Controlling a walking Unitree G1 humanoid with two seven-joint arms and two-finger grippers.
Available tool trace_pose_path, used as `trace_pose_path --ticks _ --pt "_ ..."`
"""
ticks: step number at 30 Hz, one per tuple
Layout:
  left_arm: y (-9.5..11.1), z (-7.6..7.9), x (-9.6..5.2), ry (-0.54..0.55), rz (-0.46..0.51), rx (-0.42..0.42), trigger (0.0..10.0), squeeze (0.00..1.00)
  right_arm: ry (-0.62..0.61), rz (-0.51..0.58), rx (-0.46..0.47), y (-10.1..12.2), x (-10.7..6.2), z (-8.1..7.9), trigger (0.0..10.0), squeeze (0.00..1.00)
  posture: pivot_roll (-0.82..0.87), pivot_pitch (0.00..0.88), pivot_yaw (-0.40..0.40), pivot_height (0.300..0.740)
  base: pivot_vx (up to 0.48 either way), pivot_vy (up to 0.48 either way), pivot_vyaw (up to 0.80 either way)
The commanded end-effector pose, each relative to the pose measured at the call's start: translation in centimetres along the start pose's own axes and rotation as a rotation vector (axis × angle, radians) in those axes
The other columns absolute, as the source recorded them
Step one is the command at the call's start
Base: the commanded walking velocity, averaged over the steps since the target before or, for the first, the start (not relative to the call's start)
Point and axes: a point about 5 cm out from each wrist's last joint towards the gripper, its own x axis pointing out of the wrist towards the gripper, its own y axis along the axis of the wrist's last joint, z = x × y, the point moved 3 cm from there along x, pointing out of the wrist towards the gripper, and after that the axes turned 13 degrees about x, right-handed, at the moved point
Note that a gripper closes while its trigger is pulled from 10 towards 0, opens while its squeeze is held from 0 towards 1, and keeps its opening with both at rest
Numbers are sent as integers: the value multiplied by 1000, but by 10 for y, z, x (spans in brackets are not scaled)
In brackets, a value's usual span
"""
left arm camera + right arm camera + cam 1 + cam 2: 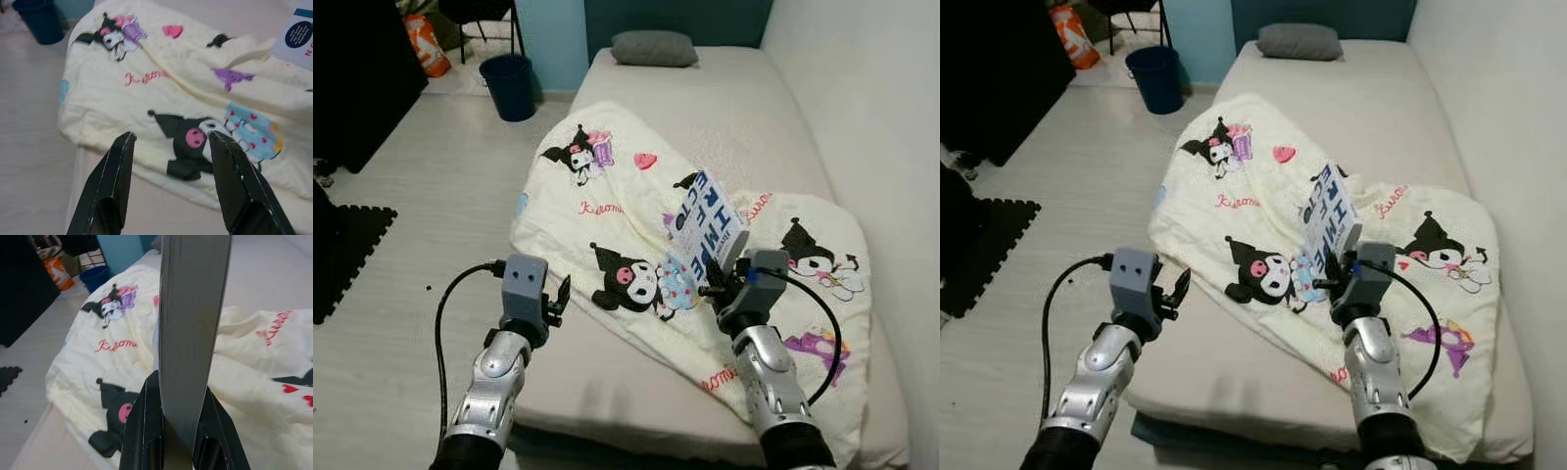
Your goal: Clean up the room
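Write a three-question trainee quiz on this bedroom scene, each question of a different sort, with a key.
1. True or false: the right end effector is shut on the book.
2. Multiple choice: the left end effector is (a) open and holding nothing, (b) shut on the blanket, (c) gripping the pillow.
3. Fill in: the blue bin stands on the ____ beside the bed.

Key: 1 true; 2 a; 3 floor.
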Motion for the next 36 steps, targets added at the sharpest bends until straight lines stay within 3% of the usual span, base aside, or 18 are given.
trace_pose_path --ticks 1,7,17,26,36 --pt "-8 3 -3 -13 -24 -4 10000 0 -10 22 17 1 -2 3 10000 0 31 145 18 717 0 0 0" --pt "-11 3 -3 -14 -39 -1 10000 0 -23 12 20 -3 -4 6 10000 0 29 148 21 740 0 0 0" --pt "-18 3 -7 -10 -62 -11 10000 0 -24 -11 13 -9 -8 9 10000 0 30 148 17 740 0 0 0" --pt "-43 -2 -19 30 -156 12 10000 0 -84 -204 4 -50 -20 21 10000 0 36 139 16 740 0 0 0" --pt "-60 0 -26 19 -237 17 10000 0 -112 -283 5 -68 -32 32 10000 0 33 140 9 740 0 0 0"
